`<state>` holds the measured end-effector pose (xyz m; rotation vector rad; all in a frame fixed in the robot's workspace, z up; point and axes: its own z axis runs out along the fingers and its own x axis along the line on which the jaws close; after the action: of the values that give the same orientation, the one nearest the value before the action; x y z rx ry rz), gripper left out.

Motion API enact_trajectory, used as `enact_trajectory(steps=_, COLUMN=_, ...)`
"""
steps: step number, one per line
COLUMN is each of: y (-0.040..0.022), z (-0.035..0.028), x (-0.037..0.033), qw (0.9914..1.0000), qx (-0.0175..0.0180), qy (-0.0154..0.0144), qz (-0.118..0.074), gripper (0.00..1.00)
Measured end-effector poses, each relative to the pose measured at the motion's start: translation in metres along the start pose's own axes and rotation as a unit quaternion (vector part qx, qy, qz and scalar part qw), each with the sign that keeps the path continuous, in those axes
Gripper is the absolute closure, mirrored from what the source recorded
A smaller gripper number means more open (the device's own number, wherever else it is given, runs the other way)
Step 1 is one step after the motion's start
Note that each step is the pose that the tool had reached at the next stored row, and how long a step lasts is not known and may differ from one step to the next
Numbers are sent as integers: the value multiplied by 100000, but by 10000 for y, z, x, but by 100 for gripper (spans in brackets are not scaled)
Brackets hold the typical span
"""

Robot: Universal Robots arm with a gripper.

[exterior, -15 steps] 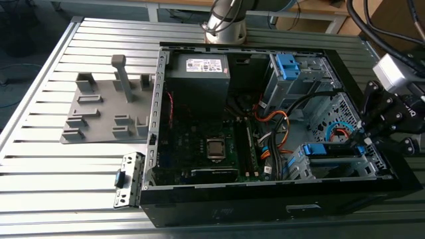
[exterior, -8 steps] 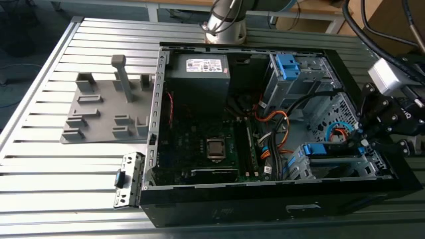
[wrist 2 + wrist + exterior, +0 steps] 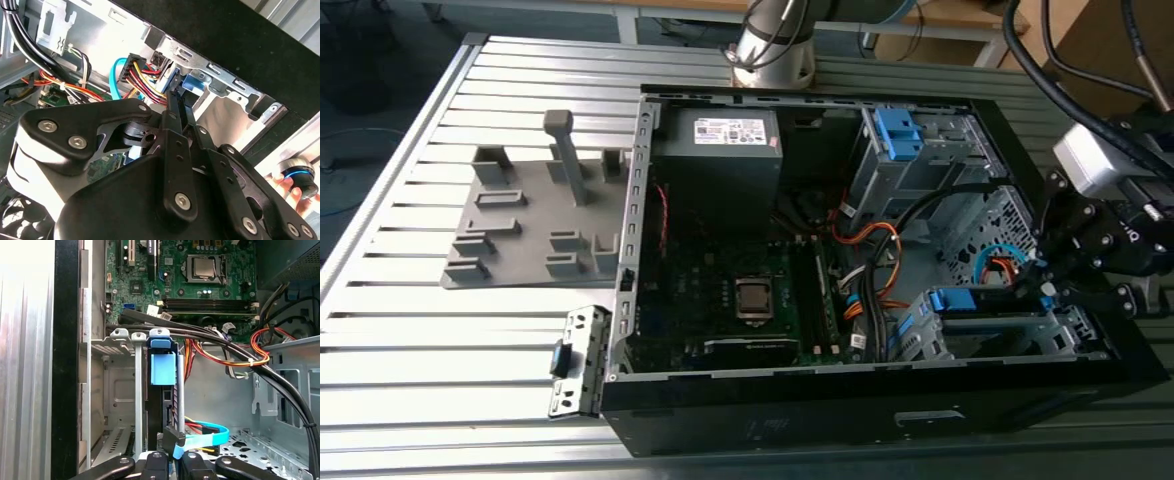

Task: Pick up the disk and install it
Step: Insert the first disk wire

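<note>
Metal, plastic and circuit board

The disk (image 3: 163, 371) wears glossy blue plastic; the computer case (image 3: 761, 420) is matt black outside, bare grey sheet metal inside; the gripper (image 3: 175, 107) is black, semi-matt, bolted.

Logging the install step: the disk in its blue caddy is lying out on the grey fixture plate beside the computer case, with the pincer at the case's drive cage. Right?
Not quite. The disk in its blue caddy stands slotted in the drive cage inside the computer case, not on the grey fixture plate; the first wrist view shows it. The pincer is indeed at the cage.
</note>
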<state>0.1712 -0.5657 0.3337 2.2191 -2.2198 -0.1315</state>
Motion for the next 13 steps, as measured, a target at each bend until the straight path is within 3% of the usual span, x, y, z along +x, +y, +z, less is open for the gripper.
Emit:
enact_trajectory(steps=7, y=0, z=54, x=3, qw=100000, qx=4, qy=14, qz=0, gripper=82)
enact_trajectory(steps=13, y=0, z=63, x=4, qw=100000, qx=-4, qy=-27, qz=2, gripper=82)
